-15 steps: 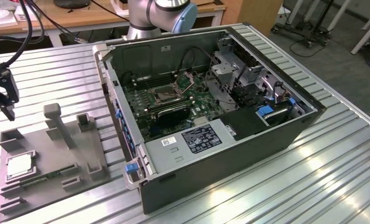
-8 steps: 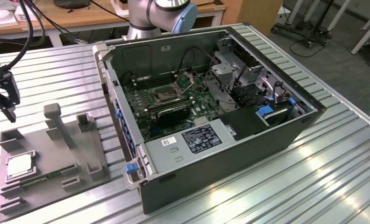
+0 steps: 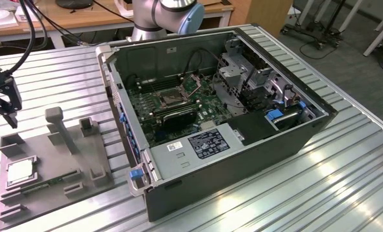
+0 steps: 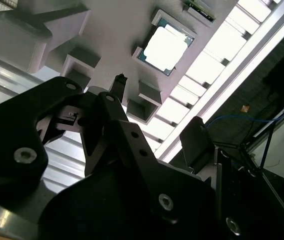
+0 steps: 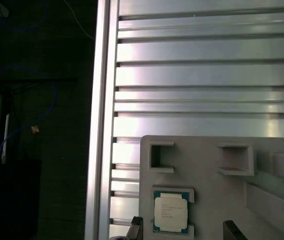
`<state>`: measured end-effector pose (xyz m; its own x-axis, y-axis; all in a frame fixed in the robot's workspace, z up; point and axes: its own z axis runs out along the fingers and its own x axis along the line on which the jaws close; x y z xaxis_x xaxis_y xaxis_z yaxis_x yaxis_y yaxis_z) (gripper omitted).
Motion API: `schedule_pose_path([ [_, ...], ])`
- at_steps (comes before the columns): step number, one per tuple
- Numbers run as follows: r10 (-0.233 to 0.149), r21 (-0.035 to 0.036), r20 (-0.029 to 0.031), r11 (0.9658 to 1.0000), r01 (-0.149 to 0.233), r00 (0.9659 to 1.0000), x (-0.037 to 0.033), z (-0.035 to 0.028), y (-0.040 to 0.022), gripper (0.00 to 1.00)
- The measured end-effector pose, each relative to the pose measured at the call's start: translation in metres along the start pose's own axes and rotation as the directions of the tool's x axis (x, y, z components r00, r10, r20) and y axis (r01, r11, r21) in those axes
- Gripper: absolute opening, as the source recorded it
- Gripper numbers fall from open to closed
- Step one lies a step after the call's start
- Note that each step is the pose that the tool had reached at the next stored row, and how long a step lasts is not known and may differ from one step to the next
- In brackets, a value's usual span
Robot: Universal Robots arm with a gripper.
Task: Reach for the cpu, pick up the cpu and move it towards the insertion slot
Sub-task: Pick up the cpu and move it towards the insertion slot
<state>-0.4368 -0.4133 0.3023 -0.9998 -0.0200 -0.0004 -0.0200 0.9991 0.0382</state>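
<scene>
step: reach, grasp not yet made | black two-finger gripper: spread, empty, hovering near fixture | small silvery square cpu: seated in grey plastic fixture, exterior view's left | dark metal-framed insertion slot: well apart, on green motherboard | need, as I judge it: fingers square astride the chip's edges

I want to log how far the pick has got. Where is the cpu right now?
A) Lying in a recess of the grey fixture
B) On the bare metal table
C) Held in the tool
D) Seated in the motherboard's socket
A: the cpu lies flat in a recess of the grey fixture, and the tool hangs clear of it, open and empty.
</scene>
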Motion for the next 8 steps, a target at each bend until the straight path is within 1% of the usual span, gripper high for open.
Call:
schedule_pose_path([
  [8,0.000,-0.0001,-0.0001,1.0000,0.000,1.0000,0.0000,0.0025,-0.0006,0.71],
])
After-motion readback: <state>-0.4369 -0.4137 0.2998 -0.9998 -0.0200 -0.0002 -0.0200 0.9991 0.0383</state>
